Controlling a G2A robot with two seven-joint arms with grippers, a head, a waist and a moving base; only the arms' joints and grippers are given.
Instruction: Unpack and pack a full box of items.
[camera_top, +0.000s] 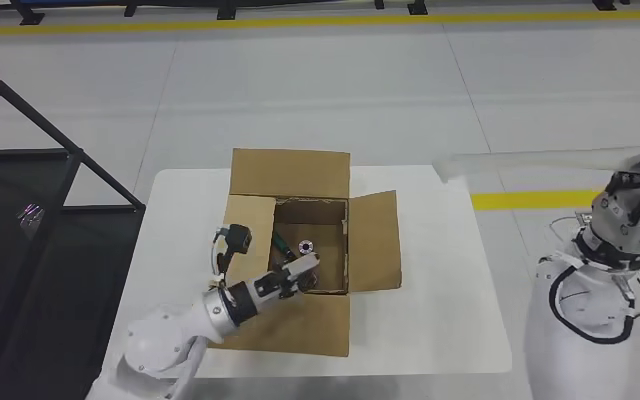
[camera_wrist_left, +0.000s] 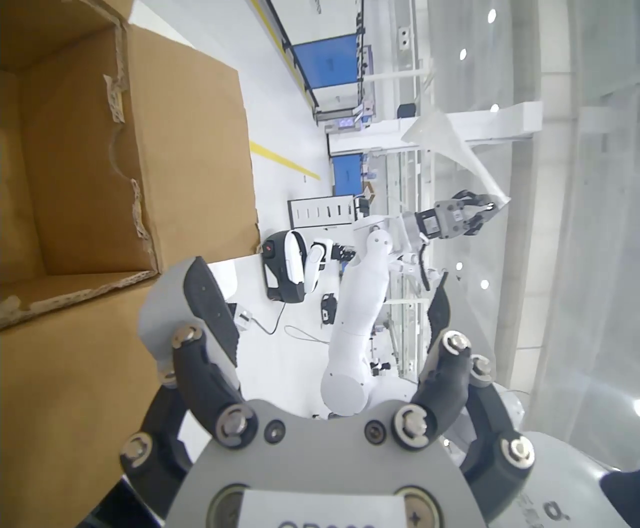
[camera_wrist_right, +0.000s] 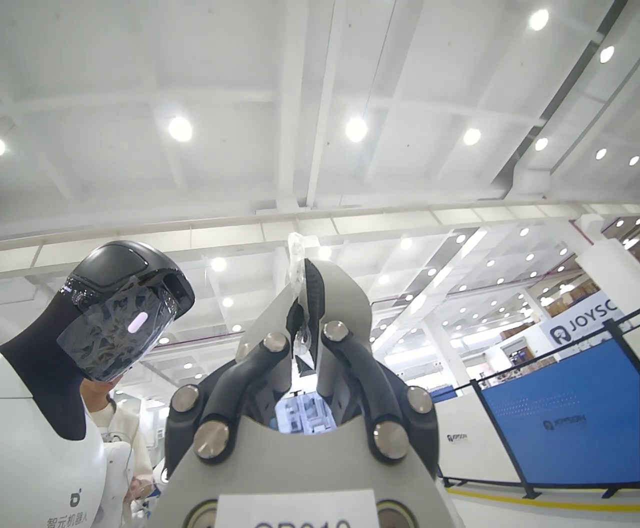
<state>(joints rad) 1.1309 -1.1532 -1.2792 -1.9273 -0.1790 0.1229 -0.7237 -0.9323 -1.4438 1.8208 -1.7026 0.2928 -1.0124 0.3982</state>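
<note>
An open cardboard box (camera_top: 290, 172) stands on the white table (camera_top: 440, 300) with all its flaps folded outward. Inside lie a dark green item (camera_top: 281, 243) and a small round part (camera_top: 306, 244). My left gripper (camera_top: 303, 267) hovers over the box's near inner edge, open and holding nothing; in its own view the left gripper (camera_wrist_left: 317, 280) has the box wall (camera_wrist_left: 125, 165) beside it. My right gripper (camera_wrist_right: 299, 272) is raised off the table's right side, shut on a clear plastic bag (camera_wrist_right: 294, 250). The bag (camera_top: 530, 164) stretches out as a pale sheet.
A black frame with dark netting (camera_top: 50, 230) stands left of the table. The right half of the table, beyond the box's right flap (camera_top: 375, 240), is bare. A yellow floor line (camera_top: 530, 199) runs past the table's right edge.
</note>
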